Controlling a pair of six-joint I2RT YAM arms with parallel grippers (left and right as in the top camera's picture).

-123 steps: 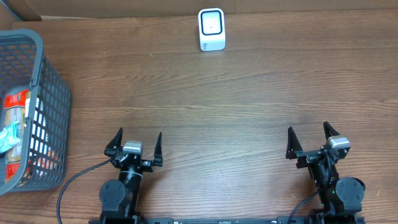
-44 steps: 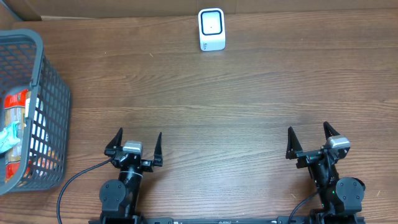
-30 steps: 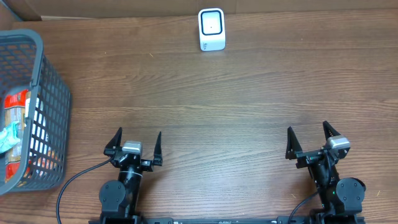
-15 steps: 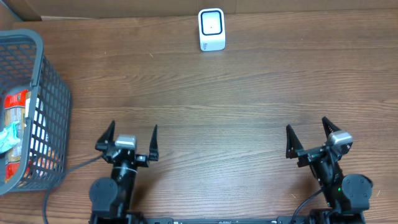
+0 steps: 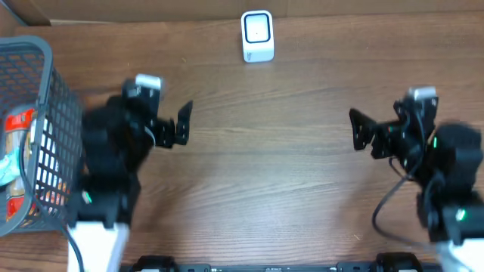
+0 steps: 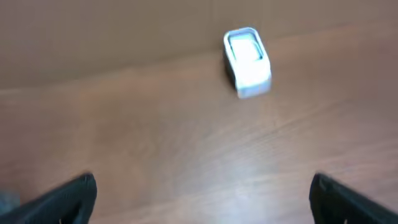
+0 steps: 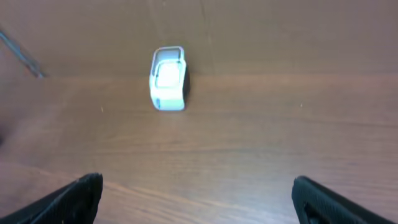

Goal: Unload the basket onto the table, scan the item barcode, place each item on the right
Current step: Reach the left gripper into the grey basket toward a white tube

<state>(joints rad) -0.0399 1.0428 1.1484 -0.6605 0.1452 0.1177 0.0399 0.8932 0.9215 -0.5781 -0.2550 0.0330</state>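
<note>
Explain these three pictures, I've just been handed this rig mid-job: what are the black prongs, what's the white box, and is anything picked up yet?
These are two robot arms at a wooden table. The wide picture comes from a camera fixed above; the arms look blurred there, one on each side. The other two come from cameras on the wrists, so the black prongs in their bottom corners are each gripper's own two fingers. The left gripper and the right gripper both stand wide open with nothing between the fingers: nothing is held. The white box at the far edge, in all three pictures, is most likely the barcode scanner. At the left edge stands a grey mesh basket holding packaged goods, one red-labelled. No item is out of it yet.
</note>
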